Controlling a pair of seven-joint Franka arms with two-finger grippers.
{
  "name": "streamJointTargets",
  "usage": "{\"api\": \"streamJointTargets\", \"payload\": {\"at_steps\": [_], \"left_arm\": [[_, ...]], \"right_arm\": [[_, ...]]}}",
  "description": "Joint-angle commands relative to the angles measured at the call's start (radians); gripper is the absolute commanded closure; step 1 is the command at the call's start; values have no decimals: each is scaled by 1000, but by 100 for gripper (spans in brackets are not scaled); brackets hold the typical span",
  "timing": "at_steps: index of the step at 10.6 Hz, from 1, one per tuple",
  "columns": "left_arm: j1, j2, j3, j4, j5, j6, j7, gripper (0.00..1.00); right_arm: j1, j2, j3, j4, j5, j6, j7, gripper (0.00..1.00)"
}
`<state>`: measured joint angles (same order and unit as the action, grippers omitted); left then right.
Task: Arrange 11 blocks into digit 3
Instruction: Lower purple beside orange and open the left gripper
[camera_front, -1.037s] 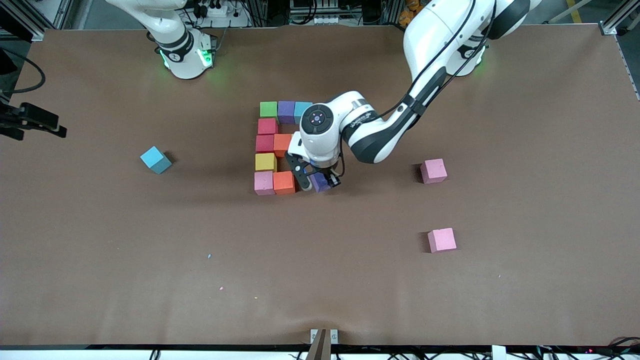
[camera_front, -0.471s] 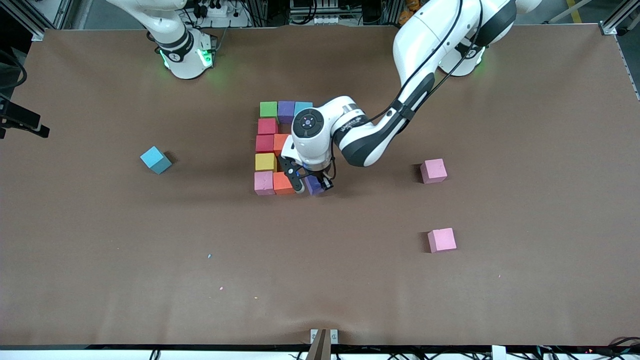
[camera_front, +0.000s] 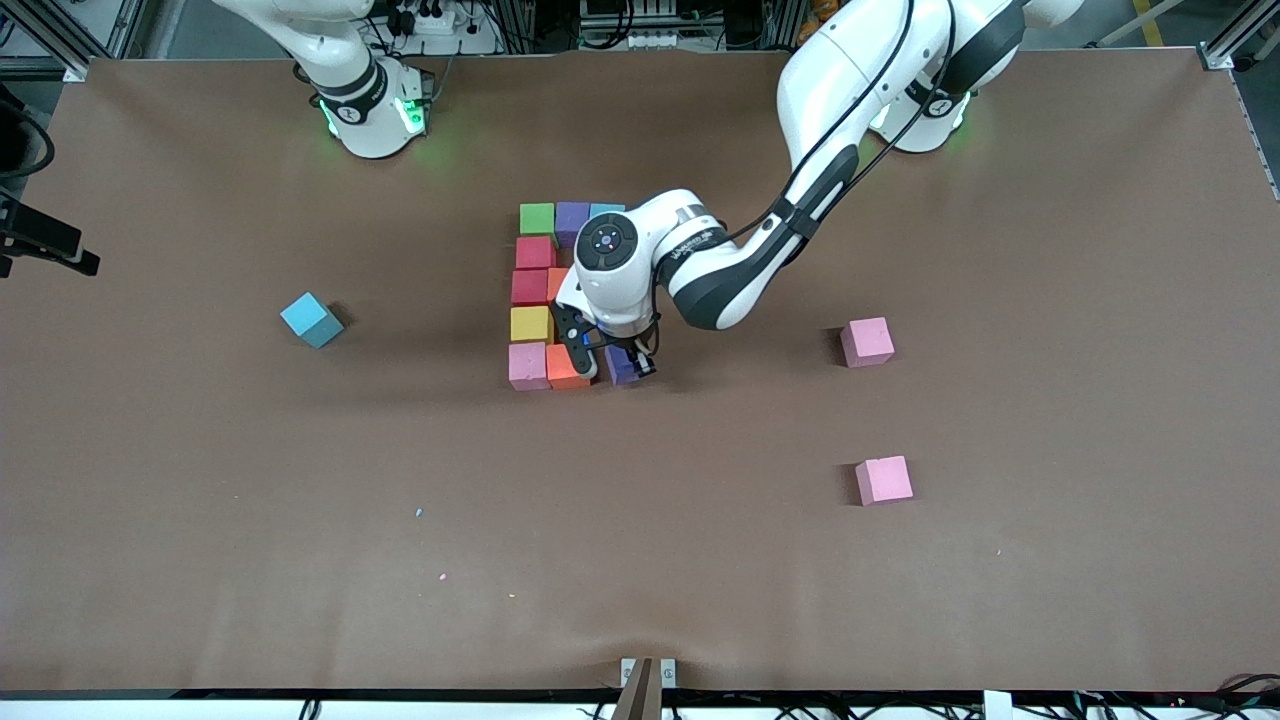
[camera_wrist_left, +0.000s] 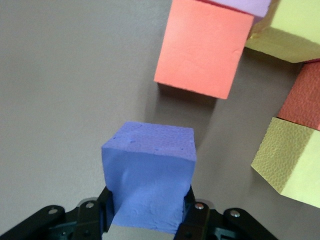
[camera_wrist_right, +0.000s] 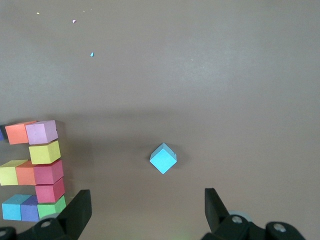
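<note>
The left gripper (camera_front: 612, 364) is clamped on a small purple foam cube (camera_front: 621, 365), its fingers pressing the cube's two sides, as the left wrist view shows (camera_wrist_left: 150, 182). It holds the cube low over the brown worktop (camera_front: 700, 560), just beside the orange foam cube (camera_front: 566, 367) at the end of the row nearest the front camera; from the left wrist view a narrow gap seems to separate the two.

The multicoloured cube figure (camera_front: 540, 290) is nearly built: a farthest row of green, purple and light blue, a column of red, red and yellow cubes, an orange cube in the middle row, and pink and orange cubes in the nearest row. The step in hand looks like filling the third place of that nearest row. The next move probably calls for setting the purple cube flush against the orange one, squared to the row, then parting the fingers without nudging its neighbours.

The right gripper (camera_wrist_right: 145, 212) waits with its fingers apart, high over the worktop near a loose light blue foam cube (camera_front: 311, 320). Two loose pink foam cubes (camera_front: 867, 342) lie toward the left arm's end.
</note>
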<state>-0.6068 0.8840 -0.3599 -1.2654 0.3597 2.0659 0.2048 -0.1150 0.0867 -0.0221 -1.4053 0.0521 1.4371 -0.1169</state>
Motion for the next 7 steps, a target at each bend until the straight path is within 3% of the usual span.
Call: {"api": "streamJointTargets", "payload": {"at_steps": [1,7], "left_arm": [[-16,47,10,64,18,0,42,69],[-56,70,42,87,18,3,97,69]], "right_arm": [[-12,1,11,11,0,-6,-4,0],[-11,4,13,11,0,-3,-1,0]]}}
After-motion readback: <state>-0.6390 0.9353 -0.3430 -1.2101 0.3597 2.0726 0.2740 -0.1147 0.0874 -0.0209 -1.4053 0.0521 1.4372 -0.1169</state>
